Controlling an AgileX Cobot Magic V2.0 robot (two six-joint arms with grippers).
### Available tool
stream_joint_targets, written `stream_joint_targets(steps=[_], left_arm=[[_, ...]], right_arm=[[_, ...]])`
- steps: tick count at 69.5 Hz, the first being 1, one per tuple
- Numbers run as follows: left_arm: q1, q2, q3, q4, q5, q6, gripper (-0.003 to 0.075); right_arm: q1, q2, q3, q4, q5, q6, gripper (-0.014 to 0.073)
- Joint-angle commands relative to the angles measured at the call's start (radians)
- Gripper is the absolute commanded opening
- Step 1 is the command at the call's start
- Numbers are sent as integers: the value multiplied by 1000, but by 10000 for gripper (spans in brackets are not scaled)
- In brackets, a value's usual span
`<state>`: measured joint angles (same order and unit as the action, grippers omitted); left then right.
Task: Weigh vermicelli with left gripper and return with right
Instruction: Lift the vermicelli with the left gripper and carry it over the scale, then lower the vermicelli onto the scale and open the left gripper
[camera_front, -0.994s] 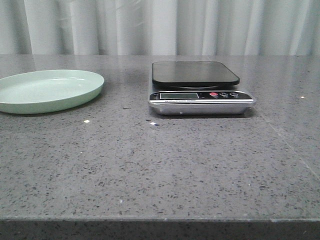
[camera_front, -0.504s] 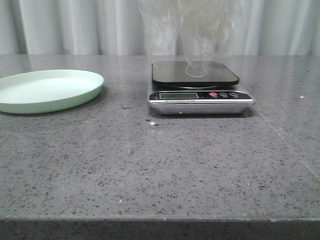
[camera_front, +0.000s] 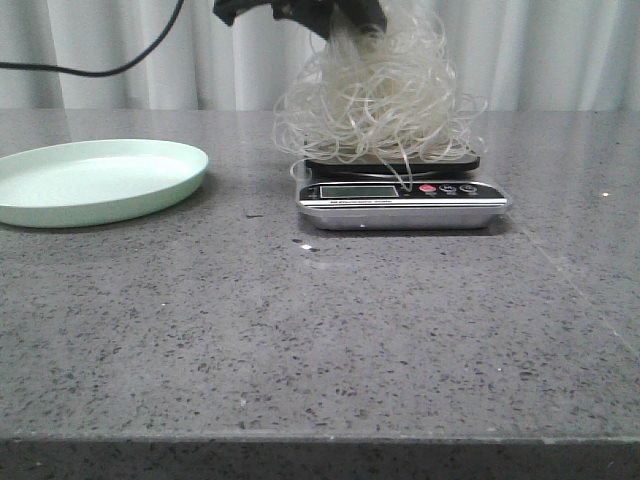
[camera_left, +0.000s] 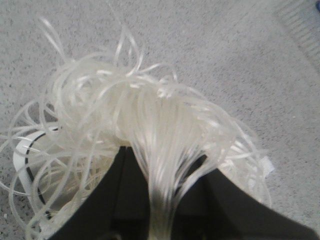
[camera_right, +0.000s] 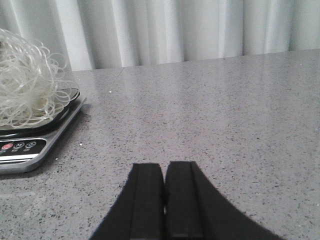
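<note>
- Vermicelli (camera_front: 375, 105): a loose tangle of translucent strands, its lower mass resting on the black platform of the kitchen scale (camera_front: 400, 190). Stray loops spill past the platform's near and left edges. One loop hangs in front of the scale display (camera_front: 357, 191).
- Left gripper (camera_front: 345, 15): directly above the scale at the top of the front view. In the left wrist view its black fingers (camera_left: 125, 195) are closed on a bunch of strands that runs up from between them, so the noodles are not released.
- Right gripper (camera_right: 165, 200): low over bare tabletop, well apart from the scale, fingers pressed together with nothing between them.
- Green plate (camera_front: 100, 180): to the left of the scale on the grey speckled table (camera_front: 320, 340), holding nothing.
- Judged stage: placement on the scale is under way; an accurate reading needs the left gripper to let go and clear.
- Risk 1: strands clinging to the fingers as they lift would drag the tangle off the platform.
- Risk 2: loops draped onto the scale body or the table would carry part of the weight and falsify the reading.
- Risk 3: the overhanging loop may obscure the display.
- Risk 4: for the return, the right gripper may catch only a few strands, leaving part of the tangle behind.
</note>
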<state>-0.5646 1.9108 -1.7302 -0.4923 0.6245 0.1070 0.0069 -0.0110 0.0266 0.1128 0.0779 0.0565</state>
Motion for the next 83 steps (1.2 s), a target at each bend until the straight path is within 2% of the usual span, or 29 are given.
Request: stream_joint_targets(steps=[1, 20, 24, 30, 36, 42, 48, 67, 83], left_arm=[[-6, -36, -38, -31, -28, 1, 137], [-6, -36, -38, -11, -15, 1, 141], [-6, -36, -38, -11, -13, 1, 167], [-6, -38, -44, -11, -6, 1, 249], [-6, -38, -51, -11, 8, 1, 353], [-6, -38, -70, 1, 31, 1, 492], [-6, -38, -89, 16, 66, 1, 579], [-6, -54, -140, 121, 211, 1, 594], [-6, -119, -142, 327, 304, -25, 593]], right_arm=[[-5, -16, -7, 5, -89, -3, 151], [-5, -16, -7, 5, -89, -3, 151], [-5, -16, -7, 5, -89, -3, 151], [-5, -16, -7, 5, -89, -3, 151], [-5, -16, -7, 5, -89, -3, 151], [-5, -16, -7, 5, -89, -3, 151], [-5, -16, -7, 5, -89, -3, 151], [-5, -16, -7, 5, -89, -3, 151], [-5, -16, -7, 5, -89, -3, 151]])
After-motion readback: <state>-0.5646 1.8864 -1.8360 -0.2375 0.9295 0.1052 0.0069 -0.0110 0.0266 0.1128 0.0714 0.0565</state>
